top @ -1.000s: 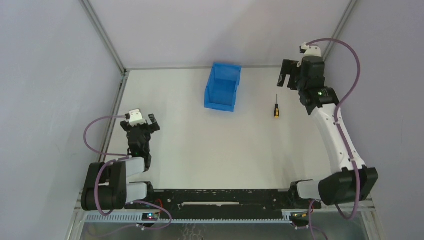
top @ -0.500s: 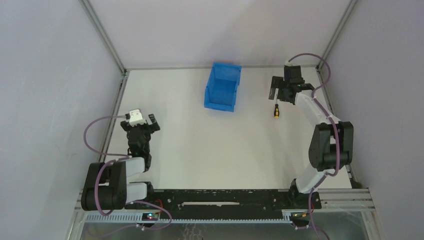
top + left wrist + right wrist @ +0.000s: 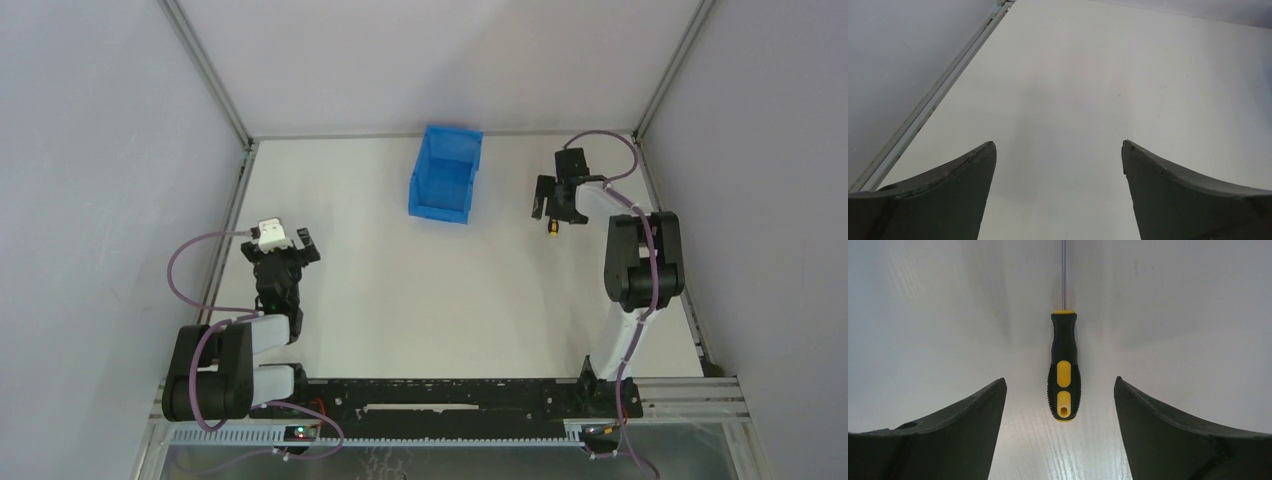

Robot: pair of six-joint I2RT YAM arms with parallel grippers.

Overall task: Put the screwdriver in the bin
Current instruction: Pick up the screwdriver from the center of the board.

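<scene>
The screwdriver (image 3: 1064,375) has a black-and-yellow handle and a thin metal shaft, and it lies flat on the white table. In the right wrist view its handle end sits between my two spread fingers, apart from both. My right gripper (image 3: 1059,380) is open and low over it; the top view shows the right gripper (image 3: 553,211) just above the screwdriver (image 3: 552,229). The blue bin (image 3: 445,176) stands open-topped at the back middle, to the left of the screwdriver. My left gripper (image 3: 292,249) is open and empty at the near left, and its wrist view shows the gripper (image 3: 1059,144) over bare table.
Grey walls close in the table on the left, back and right. A metal rail (image 3: 935,97) runs along the table's left edge (image 3: 240,200). The right arm (image 3: 640,260) stands folded near the right wall.
My right arm has swung down and left from near the back right wall, so its open gripper now straddles the screwdriver's handle. The left arm, the bin and the screwdriver have not moved.
</scene>
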